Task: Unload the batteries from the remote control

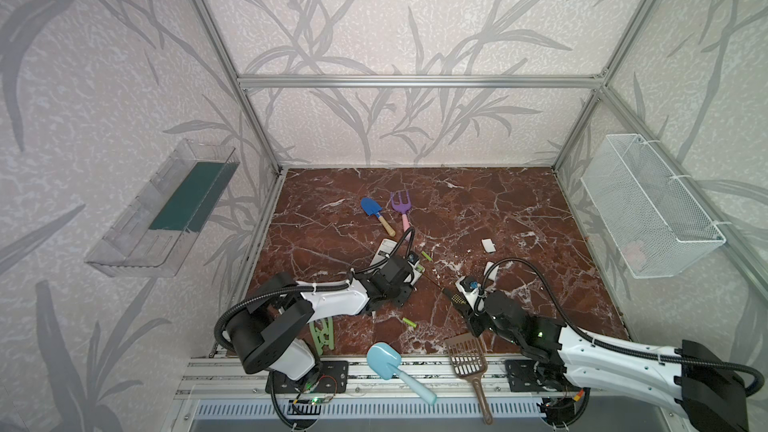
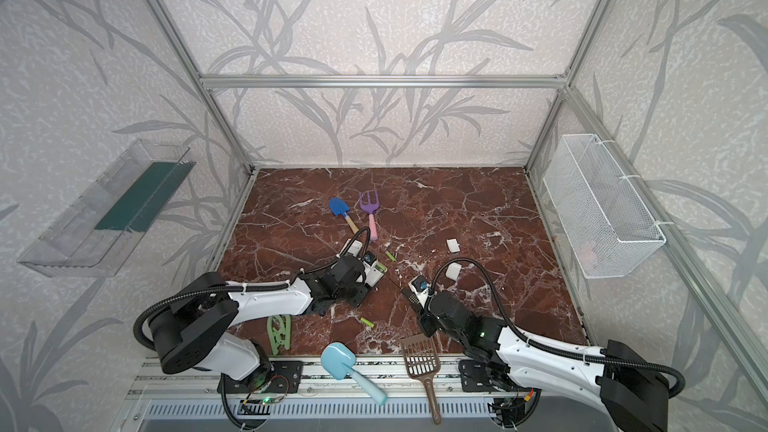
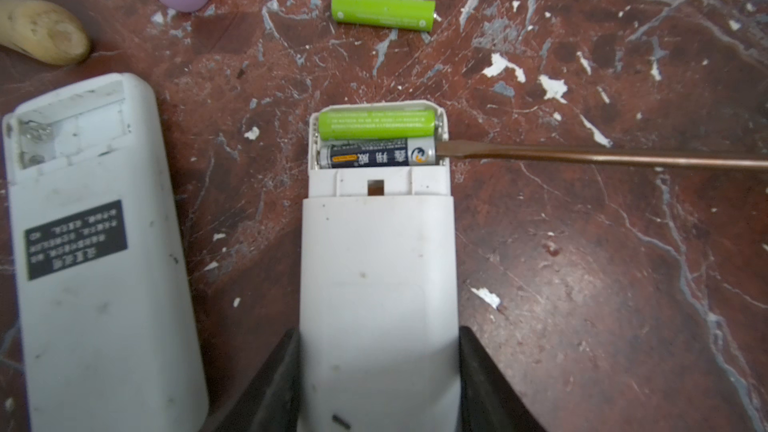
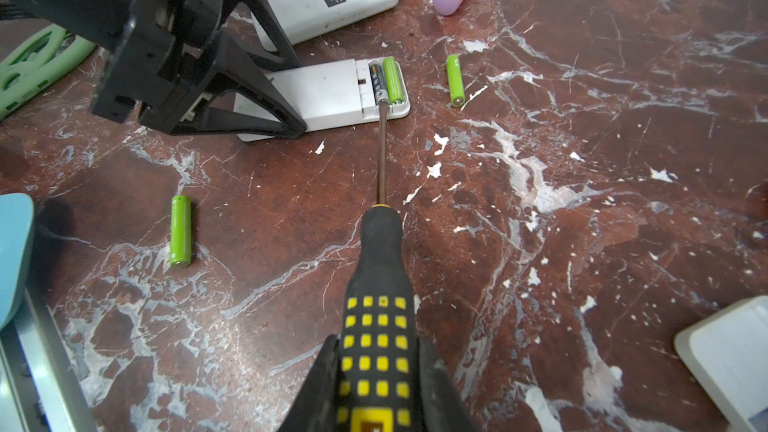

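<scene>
L gripper clamped on remote, R gripper on screwdriver, aimed from 4 o'clock in a top view at dark cell; cell launched if over-levered.

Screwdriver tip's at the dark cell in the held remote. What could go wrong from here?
1. The screwdriver could slip off the dark cell and gouge the green battery beside it.
2. The left gripper clamps only the remote's opposite end; prying might pivot it.
3. A freed cell might roll away on the smooth table.

Remote lower end cut off at frame edge (screwdriver handle butt likewise).
</scene>
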Controlling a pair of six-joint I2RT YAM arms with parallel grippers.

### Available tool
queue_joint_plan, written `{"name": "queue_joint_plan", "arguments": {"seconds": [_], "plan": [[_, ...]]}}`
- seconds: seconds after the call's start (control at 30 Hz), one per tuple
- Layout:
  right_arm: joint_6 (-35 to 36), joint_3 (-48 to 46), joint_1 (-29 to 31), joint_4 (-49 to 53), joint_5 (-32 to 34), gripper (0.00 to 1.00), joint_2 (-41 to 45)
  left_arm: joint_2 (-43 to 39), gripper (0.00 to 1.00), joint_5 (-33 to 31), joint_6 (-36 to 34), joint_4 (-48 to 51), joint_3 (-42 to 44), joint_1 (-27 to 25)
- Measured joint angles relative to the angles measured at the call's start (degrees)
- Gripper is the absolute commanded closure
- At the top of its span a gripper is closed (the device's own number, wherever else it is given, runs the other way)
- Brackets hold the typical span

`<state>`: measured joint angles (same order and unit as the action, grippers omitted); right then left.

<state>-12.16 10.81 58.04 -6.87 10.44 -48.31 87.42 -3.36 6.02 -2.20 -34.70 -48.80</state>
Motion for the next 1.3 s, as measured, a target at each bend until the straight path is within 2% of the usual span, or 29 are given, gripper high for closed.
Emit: {"name": "queue_joint_plan", "arguments": {"seconds": [0.83,1.3], "plan": [[-1.5,-6.5,0.0,-11.5,-0.2,1.00,-3.4,0.0,0.70,0.6,0.0,-0.1,0.0,0.2],[-1.6,-8.6,0.0,-19.7,-0.4,1.00,-10.5,0.0,0.70,0.8,0.0,-0.2,0.0,0.2]]}}
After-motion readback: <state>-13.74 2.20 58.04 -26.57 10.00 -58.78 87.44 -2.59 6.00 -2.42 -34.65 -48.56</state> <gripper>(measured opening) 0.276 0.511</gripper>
